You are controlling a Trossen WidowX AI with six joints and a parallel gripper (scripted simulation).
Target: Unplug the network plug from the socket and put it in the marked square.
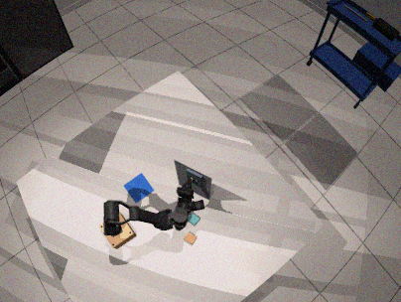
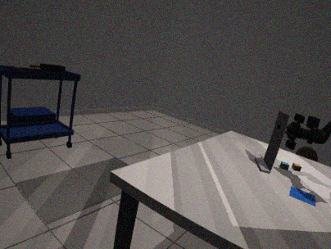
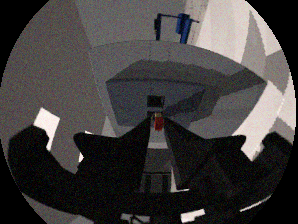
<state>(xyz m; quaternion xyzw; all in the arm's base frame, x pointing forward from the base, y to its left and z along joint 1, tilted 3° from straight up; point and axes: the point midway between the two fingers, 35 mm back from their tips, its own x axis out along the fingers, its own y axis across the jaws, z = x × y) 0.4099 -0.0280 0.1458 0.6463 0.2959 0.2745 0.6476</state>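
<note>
The upright grey panel (image 1: 204,191) (image 2: 275,143) (image 3: 129,97) stands on the table. A dark square opening (image 3: 155,101) shows in its recessed face. The network plug (image 3: 159,123), a small red body, sits in front of the panel below that opening; the fingertips hide much of it, and how deep it is in the socket cannot be seen. My gripper (image 3: 157,120) is at the panel and shut on the plug, one fingertip close against each side. The thin tab is not clearly visible. The marked square (image 1: 139,182) (image 2: 302,196) is blue and lies empty beside the panel, partly under shadow.
A teal block (image 1: 194,219) (image 2: 284,165) and an orange block (image 1: 191,238) (image 2: 296,167) lie on the table below and behind the hand. A wooden piece (image 1: 126,237) is by the arm's base. A blue cart (image 1: 342,67) (image 2: 41,74) stands on the floor away from the table.
</note>
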